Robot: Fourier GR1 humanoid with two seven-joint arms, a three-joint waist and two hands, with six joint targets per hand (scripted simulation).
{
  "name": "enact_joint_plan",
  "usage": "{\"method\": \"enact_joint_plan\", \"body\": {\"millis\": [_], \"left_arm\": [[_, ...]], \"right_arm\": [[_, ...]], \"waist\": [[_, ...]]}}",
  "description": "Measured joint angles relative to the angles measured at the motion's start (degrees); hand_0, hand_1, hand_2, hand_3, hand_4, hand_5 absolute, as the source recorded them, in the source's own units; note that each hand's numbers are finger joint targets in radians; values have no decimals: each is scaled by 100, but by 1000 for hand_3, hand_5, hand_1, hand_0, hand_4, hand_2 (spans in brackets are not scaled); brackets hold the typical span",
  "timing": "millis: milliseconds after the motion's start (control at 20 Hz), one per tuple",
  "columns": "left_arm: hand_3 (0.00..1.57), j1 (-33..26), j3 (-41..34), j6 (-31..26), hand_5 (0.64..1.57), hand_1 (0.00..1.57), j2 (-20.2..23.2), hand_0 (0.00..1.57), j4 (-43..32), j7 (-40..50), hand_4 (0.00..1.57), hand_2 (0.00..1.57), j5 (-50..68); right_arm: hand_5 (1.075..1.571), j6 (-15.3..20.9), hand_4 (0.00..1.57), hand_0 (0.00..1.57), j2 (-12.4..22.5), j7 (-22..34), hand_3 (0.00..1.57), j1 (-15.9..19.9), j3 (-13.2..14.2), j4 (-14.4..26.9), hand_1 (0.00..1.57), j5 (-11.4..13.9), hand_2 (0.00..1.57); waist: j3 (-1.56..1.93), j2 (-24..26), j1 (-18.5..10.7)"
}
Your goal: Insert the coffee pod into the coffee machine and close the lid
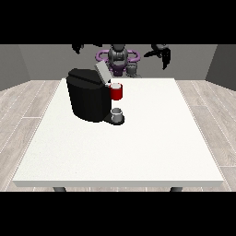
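Note:
The black coffee machine stands on the left half of the white table, its grey lid tilted up and open. A red thing at the machine sits at its front, above a grey cup on the machine's base. The small grey thing beyond the table's far edge is part of the robot's body. The hand at the view's right hangs raised above the far edge with fingers relaxed, holding nothing. The hand at the view's left is raised too, behind the machine and apart from everything.
The table's near edge runs across the bottom. Wooden floor surrounds the table, with grey walls behind the robot.

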State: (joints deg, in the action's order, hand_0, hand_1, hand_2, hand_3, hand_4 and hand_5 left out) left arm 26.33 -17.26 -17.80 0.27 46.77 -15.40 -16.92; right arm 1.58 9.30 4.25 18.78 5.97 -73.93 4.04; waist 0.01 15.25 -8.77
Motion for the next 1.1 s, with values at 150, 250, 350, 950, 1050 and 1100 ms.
{"method": "enact_joint_plan", "body": {"millis": [150,250,350,950,1050,1100], "left_arm": [[0,-107,111,-91,1571,0,-12,0,428,200,382,0,144],[0,-204,294,-42,1571,0,-17,0,698,280,361,0,260],[0,-212,376,-80,1571,0,-12,0,911,361,346,0,353],[0,-839,844,227,1571,0,39,0,2351,754,360,0,776],[0,-978,801,105,1571,0,175,0,2544,777,374,0,894],[0,-929,812,126,1571,0,177,0,2667,871,362,0,925]], "right_arm": [[1571,-50,0,0,123,103,0,202,221,172,0,-159,0],[1571,-107,83,0,165,101,0,320,341,321,0,-282,0],[1571,-146,92,0,201,135,0,515,486,471,0,-437,0],[1571,-186,0,0,58,163,0,1152,466,1091,0,-679,0],[1571,-254,0,0,59,77,0,1177,444,1142,0,-702,0],[1571,-247,0,0,66,57,0,1278,441,1202,0,-695,0]], "waist": [[0,-156,-184],[1,-276,-236],[1,-459,-328],[0,-1126,-164],[-1,-1199,-162],[1,-1260,-179]]}}
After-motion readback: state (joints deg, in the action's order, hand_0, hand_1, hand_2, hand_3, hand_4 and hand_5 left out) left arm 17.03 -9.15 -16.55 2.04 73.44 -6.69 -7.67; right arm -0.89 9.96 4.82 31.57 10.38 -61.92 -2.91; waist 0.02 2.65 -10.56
